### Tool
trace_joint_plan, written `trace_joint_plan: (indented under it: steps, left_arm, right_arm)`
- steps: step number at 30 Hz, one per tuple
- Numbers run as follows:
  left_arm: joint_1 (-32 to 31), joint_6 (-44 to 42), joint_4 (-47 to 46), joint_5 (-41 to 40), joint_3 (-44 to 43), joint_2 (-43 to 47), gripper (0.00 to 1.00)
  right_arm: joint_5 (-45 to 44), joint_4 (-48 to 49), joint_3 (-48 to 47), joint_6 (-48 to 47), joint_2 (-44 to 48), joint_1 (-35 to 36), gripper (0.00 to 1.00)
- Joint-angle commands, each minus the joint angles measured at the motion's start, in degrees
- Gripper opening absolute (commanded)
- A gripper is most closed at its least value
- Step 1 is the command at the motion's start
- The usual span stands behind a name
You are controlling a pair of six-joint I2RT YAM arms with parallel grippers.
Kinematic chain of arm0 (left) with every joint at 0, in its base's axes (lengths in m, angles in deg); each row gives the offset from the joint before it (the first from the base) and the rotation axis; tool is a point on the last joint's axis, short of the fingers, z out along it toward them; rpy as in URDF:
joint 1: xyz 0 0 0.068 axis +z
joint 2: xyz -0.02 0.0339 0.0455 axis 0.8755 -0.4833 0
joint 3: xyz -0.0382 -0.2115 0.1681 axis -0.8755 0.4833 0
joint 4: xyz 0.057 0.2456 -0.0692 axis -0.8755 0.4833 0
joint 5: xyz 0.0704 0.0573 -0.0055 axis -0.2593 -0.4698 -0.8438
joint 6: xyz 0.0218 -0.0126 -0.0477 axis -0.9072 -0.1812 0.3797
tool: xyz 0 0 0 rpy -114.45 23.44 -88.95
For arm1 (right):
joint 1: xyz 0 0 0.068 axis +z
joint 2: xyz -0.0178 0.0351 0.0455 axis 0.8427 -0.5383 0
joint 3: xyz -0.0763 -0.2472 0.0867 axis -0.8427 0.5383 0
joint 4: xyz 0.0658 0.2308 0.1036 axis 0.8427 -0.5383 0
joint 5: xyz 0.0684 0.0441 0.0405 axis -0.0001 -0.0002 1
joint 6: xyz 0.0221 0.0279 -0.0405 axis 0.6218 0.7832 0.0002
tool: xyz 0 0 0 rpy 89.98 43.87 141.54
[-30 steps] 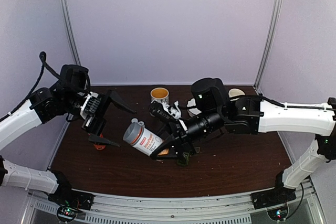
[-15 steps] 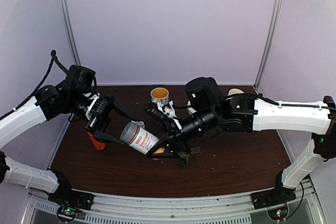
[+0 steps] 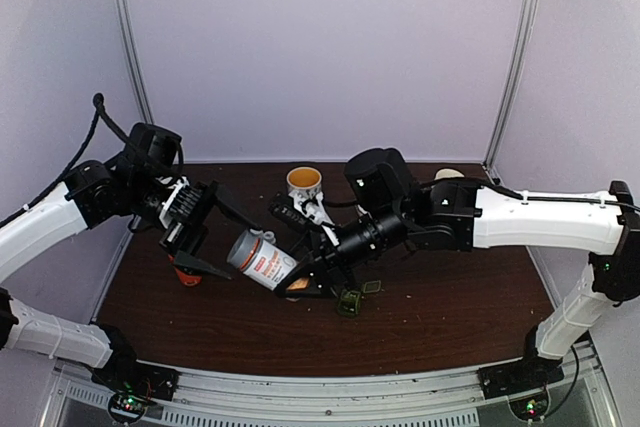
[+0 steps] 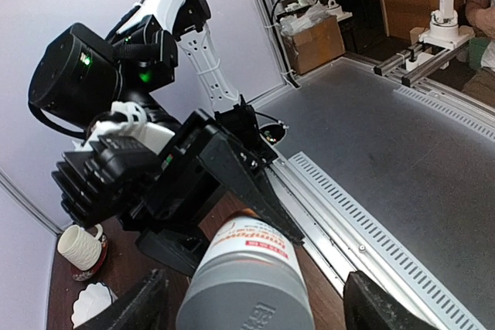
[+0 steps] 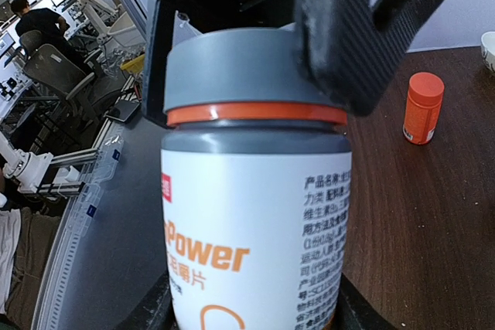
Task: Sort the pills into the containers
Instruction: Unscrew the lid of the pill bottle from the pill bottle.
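Note:
A grey-capped white pill bottle [image 3: 266, 263] with orange lettering hangs tilted above the table, cap toward the left. My right gripper [image 3: 300, 282] is shut on its lower body [image 5: 251, 214]. My left gripper [image 3: 238, 245] is open and straddles the grey cap [image 4: 247, 291], one finger [image 4: 147, 307] on each side with small gaps. A small dark pill box, the containers [image 3: 349, 302], lies on the table just right of the right gripper. No loose pills show.
A small orange bottle [image 3: 185, 273] stands on the brown table [image 3: 440, 317] under the left gripper, also in the right wrist view [image 5: 424, 107]. A mug [image 3: 304, 182] and white dishes [image 3: 450, 177] sit at the back.
My left gripper has narrowed a little around the bottle's cap, its fingers now flanking it. The right arm has shifted the bottle slightly left.

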Motion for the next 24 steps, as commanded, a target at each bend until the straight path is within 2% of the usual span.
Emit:
trace_joint_plan:
  steps: [1, 6, 11, 24]
  left_arm:
    - [-0.47, -0.98, -0.11, 1.68, -0.49, 1.40, 0.80]
    - [-0.44, -0.17, -0.11, 0.54, -0.55, 1.06, 0.68]
    - [-0.47, 0.22, -0.07, 0.03, -0.20, 0.36, 0.80]
    - [-0.57, 1.44, -0.09, -1.25, -0.48, -0.23, 0.75]
  right_arm:
    - [-0.95, 0.50, -1.86, 0.53, -0.27, -0.36, 0.11]
    - [-0.74, 0.69, -1.86, 0.62, -0.15, -0.47, 0.11]
    - [-0.12, 1.23, -1.62, 0.88, 0.08, -0.64, 0.11]
    - [1.13, 2.00, -0.60, 0.97, 0.77, -0.74, 0.11]
